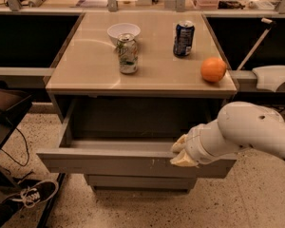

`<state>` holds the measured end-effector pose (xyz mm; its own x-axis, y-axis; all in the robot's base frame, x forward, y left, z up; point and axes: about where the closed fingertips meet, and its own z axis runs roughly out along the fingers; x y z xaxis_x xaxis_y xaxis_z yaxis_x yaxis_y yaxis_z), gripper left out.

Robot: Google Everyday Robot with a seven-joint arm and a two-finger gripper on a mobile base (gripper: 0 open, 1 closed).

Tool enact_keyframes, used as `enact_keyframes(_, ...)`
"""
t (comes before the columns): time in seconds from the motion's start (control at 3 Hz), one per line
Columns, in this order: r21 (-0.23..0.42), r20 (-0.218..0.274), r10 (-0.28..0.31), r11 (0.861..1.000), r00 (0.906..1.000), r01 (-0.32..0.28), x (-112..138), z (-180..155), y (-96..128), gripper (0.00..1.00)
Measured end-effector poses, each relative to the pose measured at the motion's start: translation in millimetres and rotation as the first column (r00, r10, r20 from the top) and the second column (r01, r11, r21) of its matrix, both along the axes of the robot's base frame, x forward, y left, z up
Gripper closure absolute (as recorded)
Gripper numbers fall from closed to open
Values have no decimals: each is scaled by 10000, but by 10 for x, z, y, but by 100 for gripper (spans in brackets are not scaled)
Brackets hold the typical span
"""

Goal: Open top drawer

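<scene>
The top drawer (109,161) stands pulled out from under the tan counter, showing a shallow grey box and a flat grey front with small white scuffs right of centre. My gripper (179,152) sits at the right part of the drawer's front top edge, at the end of the white arm (247,132) that comes in from the right. Its yellowish fingertips rest on or over that edge. A narrower grey drawer front (140,182) shows below, closed.
On the counter (85,70) stand a white bowl (123,31), a silver-green can (128,54), a blue can (183,38) and an orange (213,69). A dark chair and cable stand at the left (4,122). A shoe (35,194) lies on the speckled floor.
</scene>
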<state>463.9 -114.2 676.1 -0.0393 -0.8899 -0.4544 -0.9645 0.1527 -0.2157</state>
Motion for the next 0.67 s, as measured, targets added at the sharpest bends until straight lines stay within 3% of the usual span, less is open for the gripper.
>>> enact_keyframes(0.67, -3, -276, 333, 9994, 9991, -333, -295, 8, 28, 100)
